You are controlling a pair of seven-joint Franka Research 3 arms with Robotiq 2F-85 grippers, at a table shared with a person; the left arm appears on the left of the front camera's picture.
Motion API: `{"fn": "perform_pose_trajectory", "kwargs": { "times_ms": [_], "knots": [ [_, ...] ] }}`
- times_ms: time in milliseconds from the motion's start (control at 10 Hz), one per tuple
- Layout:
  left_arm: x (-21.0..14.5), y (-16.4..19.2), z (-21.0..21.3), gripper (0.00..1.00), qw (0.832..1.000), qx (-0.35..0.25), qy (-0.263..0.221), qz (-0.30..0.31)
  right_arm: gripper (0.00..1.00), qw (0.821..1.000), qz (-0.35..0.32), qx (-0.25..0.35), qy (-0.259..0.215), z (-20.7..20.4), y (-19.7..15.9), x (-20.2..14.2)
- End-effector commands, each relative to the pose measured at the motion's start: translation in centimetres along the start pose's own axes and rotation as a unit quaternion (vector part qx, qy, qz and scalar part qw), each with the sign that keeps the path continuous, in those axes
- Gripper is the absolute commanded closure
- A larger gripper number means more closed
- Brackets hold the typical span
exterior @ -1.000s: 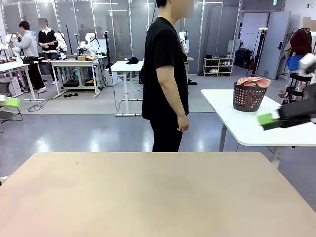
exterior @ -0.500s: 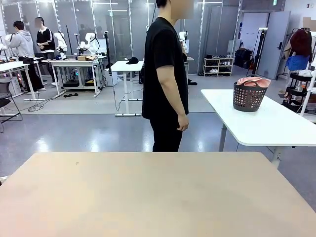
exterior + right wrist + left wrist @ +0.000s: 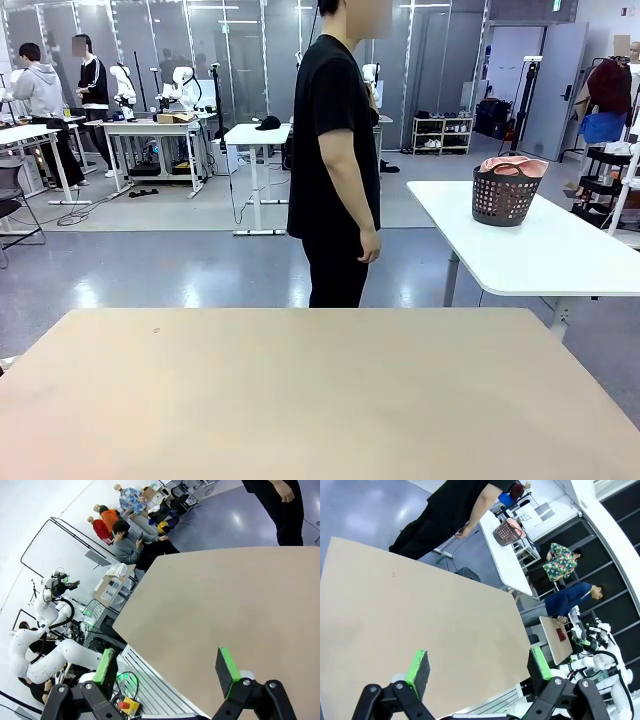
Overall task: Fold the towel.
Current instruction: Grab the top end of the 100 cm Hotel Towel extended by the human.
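Observation:
The towel [image 3: 522, 166] is a bunched pink cloth lying in a dark perforated basket [image 3: 505, 197] on a white side table [image 3: 560, 255], far right and beyond my work table. The left wrist view shows the towel [image 3: 517, 528] in the same basket [image 3: 505, 532], far off. My left gripper [image 3: 479, 665] hangs open above the tan table [image 3: 395, 620] with nothing between its green pads. My right gripper [image 3: 166, 666] is also open and empty, high over the tan table [image 3: 225, 605].
A person in black [image 3: 335, 160] stands side-on at the far edge of the tan table [image 3: 300, 400], arms hanging down. Beyond the table lies open grey floor. White tables and other people stand at the back left.
A second ago both grippers' green pads showed at the left and right edges of the front view; both have since left that view. The person and the basket have stayed put.

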State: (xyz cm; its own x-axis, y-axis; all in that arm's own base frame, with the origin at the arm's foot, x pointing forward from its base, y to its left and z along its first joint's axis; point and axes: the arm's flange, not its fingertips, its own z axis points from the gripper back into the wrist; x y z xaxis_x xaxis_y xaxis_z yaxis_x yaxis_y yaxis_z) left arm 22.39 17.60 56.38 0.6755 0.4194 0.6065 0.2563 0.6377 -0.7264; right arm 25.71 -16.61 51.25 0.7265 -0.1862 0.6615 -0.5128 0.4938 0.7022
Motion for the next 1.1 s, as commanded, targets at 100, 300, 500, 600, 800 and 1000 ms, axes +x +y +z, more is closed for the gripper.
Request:
{"fn": "perform_pose_trajectory", "kwargs": {
  "times_ms": [100,300,500,600,800,1000],
  "knots": [
    [0.19,0.27,0.1,0.0,1.0,-0.001,0.0,-0.005,0.0,1.0,0.0,0.0,-0.002,0.09,-0.15,0.03],
    [0.19,0.27,0.1,0.0,1.0,-0.001,0.0,-0.005,0.0,1.0,0.0,0.0,-0.002,0.09,-0.15,0.03],
    [0.19,0.27,0.1,0.0,1.0,-0.001,0.0,-0.005,0.0,1.0,0.0,0.0,-0.002,0.09,-0.15,0.03],
    [0.19,0.27,0.1,0.0,1.0,-0.001,0.0,-0.005,0.0,1.0,0.0,0.0,-0.002,0.09,-0.15,0.03],
    [0.19,0.27,0.1,0.0,1.0,-0.001,0.0,-0.005,0.0,1.0,0.0,0.0,-0.002,0.09,-0.15,0.03],
    [0.19,0.27,0.1,0.0,1.0,-0.001,0.0,-0.005,0.0,1.0,0.0,0.0,-0.002,0.09,-0.15,0.03]
  ]
}}
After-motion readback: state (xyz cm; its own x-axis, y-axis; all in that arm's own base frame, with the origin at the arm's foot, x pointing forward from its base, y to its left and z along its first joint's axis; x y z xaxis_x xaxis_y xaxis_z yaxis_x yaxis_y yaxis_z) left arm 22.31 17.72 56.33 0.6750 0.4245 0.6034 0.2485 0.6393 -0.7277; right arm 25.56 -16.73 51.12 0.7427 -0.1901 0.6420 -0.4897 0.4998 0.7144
